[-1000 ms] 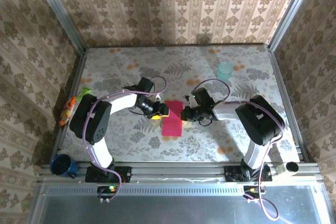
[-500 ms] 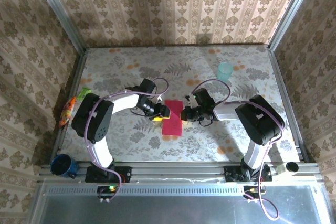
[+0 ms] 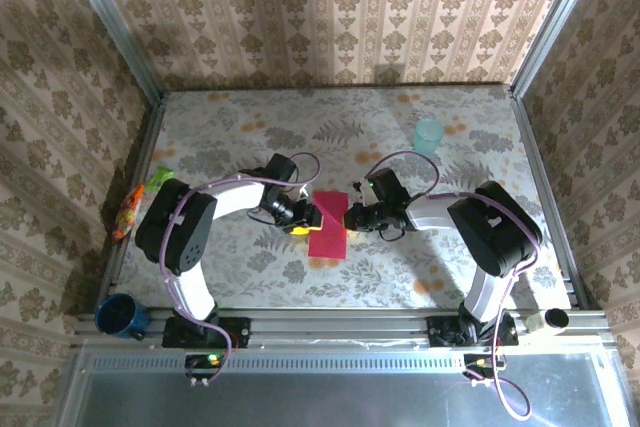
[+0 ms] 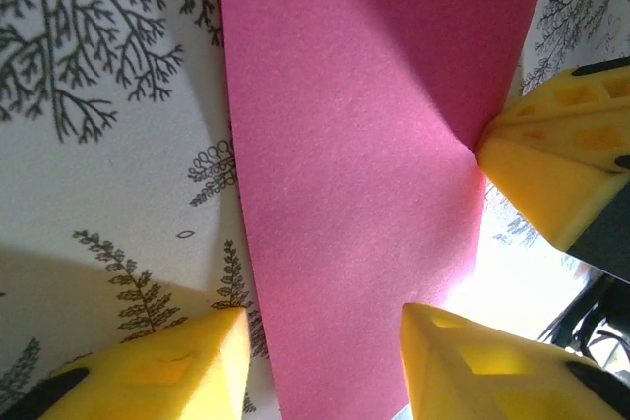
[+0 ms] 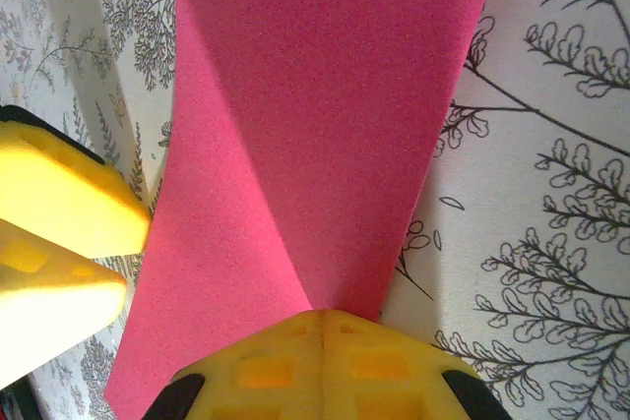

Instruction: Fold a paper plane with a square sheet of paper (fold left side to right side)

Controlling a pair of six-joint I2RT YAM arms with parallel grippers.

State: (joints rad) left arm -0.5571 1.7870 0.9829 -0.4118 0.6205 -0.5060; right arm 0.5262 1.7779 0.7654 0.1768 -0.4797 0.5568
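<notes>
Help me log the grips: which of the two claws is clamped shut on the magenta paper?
The right claw: it is pinched shut on the edge of the sheet. The left claw stands open, straddling the sheet.

A pale teal cup (image 3: 428,135) stands near the far right corner of the worktop (image 3: 250,117), green-and-orange packets (image 3: 130,209) lie at its left edge (half against the wall), and a dark blue mug (image 3: 120,316) sits beyond its near left corner.

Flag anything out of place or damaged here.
The green-and-orange packets lie at the table's left edge, and a blue mug sits off the tabletop on the near rail. The sheet of paper looks undamaged.
</notes>
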